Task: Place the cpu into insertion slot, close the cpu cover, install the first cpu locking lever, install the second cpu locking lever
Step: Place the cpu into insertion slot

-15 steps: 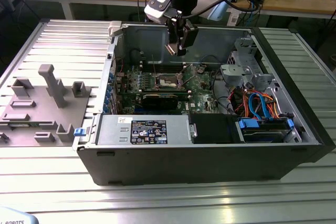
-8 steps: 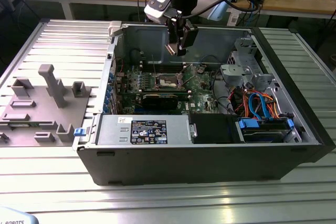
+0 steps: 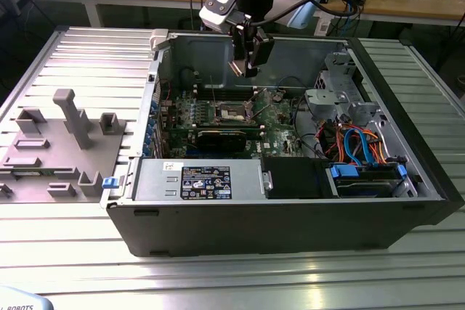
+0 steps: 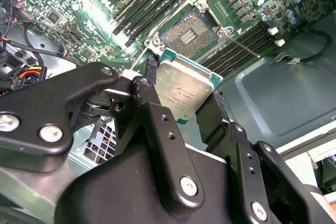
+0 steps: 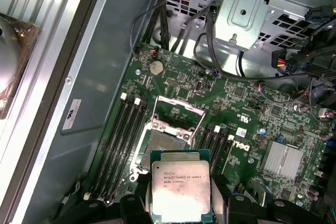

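The pincer (image 5: 181, 205) is about half open, gripping the cpu (image 5: 180, 188), with a black finger (image 5: 132, 207) pressed against each of two opposite edges. The chip's silver-grey top faces the camera in both wrist views. It hangs in the air above the motherboard (image 5: 247, 103), apart from the insertion slot (image 5: 164, 145), and is not seated. The slot lies uncovered with its dark contact field showing. The cpu cover (image 5: 181, 107) stands swung up at the slot's far side.

In the first wrist view the chip hides the slot's near edge, and the fingers and the picture border cut off the chip's lower corners. In the second wrist view the pincer's linkage blocks much of the board, and one finger (image 4: 211, 121) covers part of the chip's side.

In the exterior view the pincer (image 3: 247, 59) hangs inside the open computer case (image 3: 290, 215), which lies on the ribbed bench (image 3: 218, 281). The chip between the fingers is hard to make out there.
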